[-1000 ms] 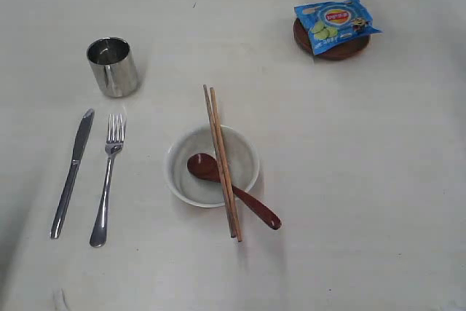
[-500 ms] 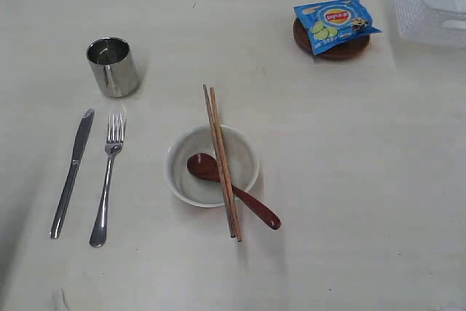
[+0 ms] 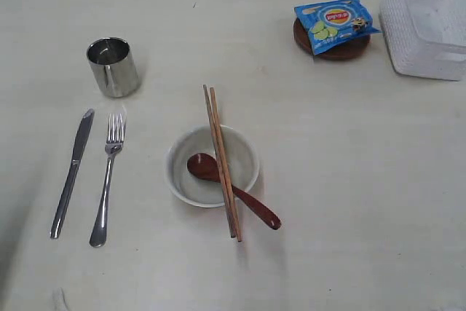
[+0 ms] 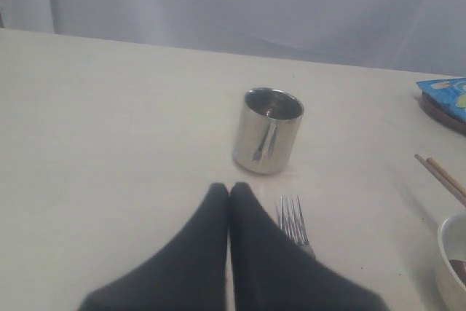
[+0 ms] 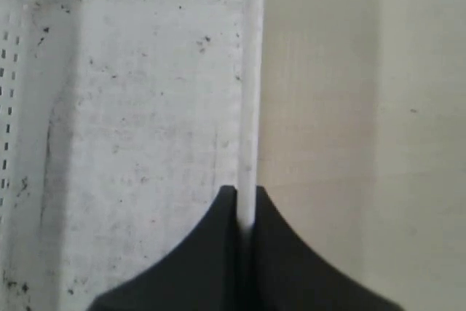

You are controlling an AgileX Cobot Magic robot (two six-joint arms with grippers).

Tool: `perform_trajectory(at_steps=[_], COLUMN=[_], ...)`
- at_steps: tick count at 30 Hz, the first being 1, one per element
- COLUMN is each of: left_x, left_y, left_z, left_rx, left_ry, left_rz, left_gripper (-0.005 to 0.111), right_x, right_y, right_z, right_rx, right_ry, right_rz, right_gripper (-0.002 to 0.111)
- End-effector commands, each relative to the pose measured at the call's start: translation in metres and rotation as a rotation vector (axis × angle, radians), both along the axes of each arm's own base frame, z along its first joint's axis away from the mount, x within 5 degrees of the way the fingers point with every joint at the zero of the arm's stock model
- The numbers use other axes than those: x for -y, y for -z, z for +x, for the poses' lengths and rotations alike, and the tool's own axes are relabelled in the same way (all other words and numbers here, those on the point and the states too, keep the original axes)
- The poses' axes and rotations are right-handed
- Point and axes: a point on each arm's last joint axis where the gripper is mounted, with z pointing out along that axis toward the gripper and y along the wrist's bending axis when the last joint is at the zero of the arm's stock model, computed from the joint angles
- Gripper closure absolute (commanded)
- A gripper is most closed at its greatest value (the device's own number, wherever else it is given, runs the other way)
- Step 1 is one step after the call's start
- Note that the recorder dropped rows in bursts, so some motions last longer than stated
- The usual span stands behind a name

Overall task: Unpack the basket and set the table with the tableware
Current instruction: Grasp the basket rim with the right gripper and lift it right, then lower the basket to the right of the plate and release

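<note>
Right wrist view: right pincer (image 5: pixel 246 213) clamped on basket (image 5: pixel 145 121) wall

Its jaws pinch the thin side wall, likely to park the empty basket clear of the setting, at the far right of the tabletop (image 3: pixel 349 180). Left pincer (image 4: pixel 229 198), closed on nothing, hovers by the fork (image 4: pixel 291 218) and cup (image 4: pixel 267 130).

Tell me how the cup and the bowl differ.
The cup is shiny steel; the bowl is matte grey-white. The cup is tall and narrow with straight walls; the bowl is low, wide and rounded. The cup looks empty; the bowl holds a red spoon, with chopsticks lying across its rim. Both stand upright on the table, apart from each other.
</note>
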Motion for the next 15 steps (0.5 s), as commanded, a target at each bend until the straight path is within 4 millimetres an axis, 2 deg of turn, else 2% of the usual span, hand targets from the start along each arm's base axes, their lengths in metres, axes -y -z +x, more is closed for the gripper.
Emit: perform_trajectory(at_steps=[1, 8, 15], left_x=[0.0, 0.0, 0.0], left_y=[0.0, 0.0, 0.0], left_z=[0.0, 0.0, 0.0], left_rx=[0.011, 0.011, 0.011], left_ry=[-0.001, -0.001, -0.001], left_rz=[-0.005, -0.005, -0.005], left_gripper=[0.107, 0.107, 0.107], right_x=[-0.012, -0.058, -0.128], right_y=[0.009, 0.018, 0.023], right_z=[0.006, 0.019, 0.032], right_rx=[-0.005, -0.03, -0.036], right_ry=[-0.026, -0.109, -0.227], right_rz=[-0.005, -0.031, -0.093], right_gripper=[0.109, 0.109, 0.109])
